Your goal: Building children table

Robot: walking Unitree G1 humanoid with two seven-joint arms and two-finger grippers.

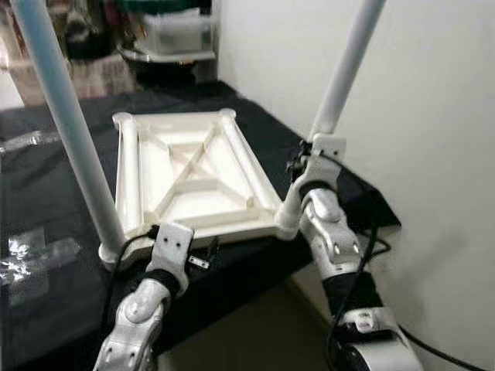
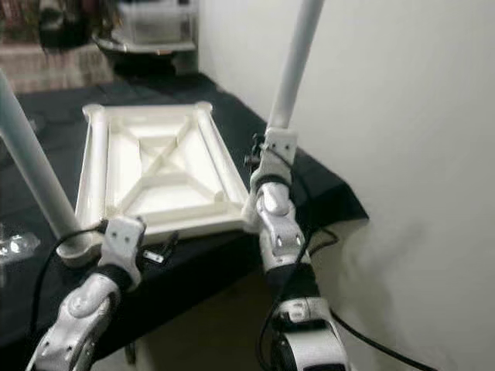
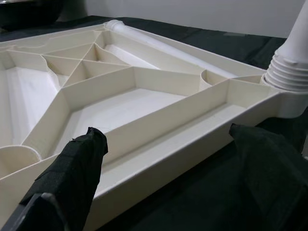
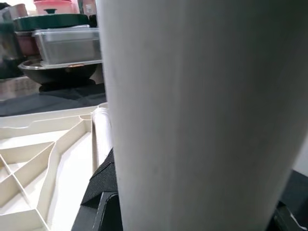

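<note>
A cream plastic table top lies upside down, ribs up, on a black-covered table. One white leg stands in its near left corner and another leg in its near right corner. My right gripper is shut on the right leg low down, just above the socket; that leg runs between the black fingers. My left gripper is open at the top's near edge, and the rim lies between its spread fingers.
A white wall runs close along the right side. Clear tape strips lie on the cloth at the left. Storage boxes and a dark bowl stand at the back. The table's near edge drops to the floor.
</note>
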